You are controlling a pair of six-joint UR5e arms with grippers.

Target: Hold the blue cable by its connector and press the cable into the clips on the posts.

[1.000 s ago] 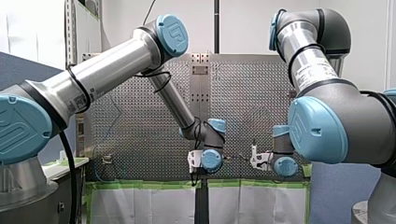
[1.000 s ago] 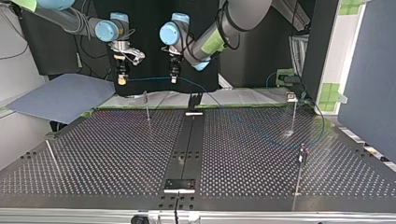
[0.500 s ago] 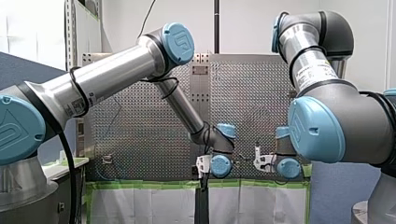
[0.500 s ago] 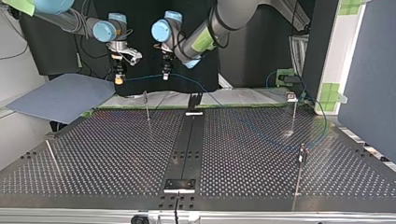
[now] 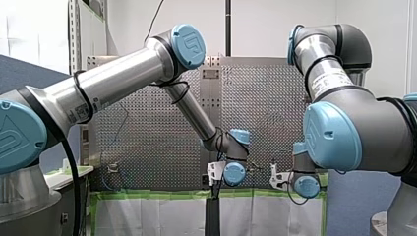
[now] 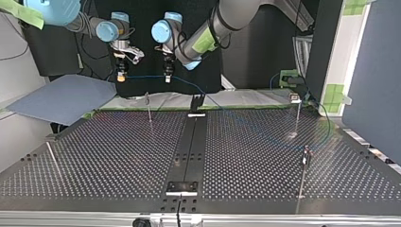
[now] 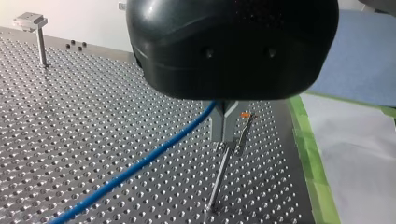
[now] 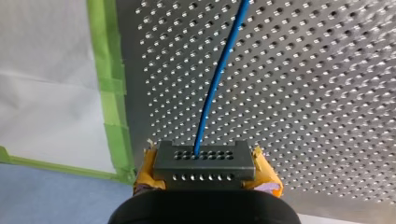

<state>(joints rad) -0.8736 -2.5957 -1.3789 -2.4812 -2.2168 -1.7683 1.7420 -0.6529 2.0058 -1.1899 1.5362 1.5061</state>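
One blue cable (image 6: 142,76), four posts (image 6: 148,108); right gripper (image 6: 122,78) clamped on connector (image 8: 204,161), left gripper (image 6: 167,79) pinched onto cable, near table's (image 6: 118,156) edge at top view's twelve o'clock; open room toward six.

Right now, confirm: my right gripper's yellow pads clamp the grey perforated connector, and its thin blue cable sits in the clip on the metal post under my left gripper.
Wrong on the clip: the top view shows the thin blue cable strung in the air between my right gripper and my left gripper, above the metal post. The yellow pads do clamp the grey perforated connector.
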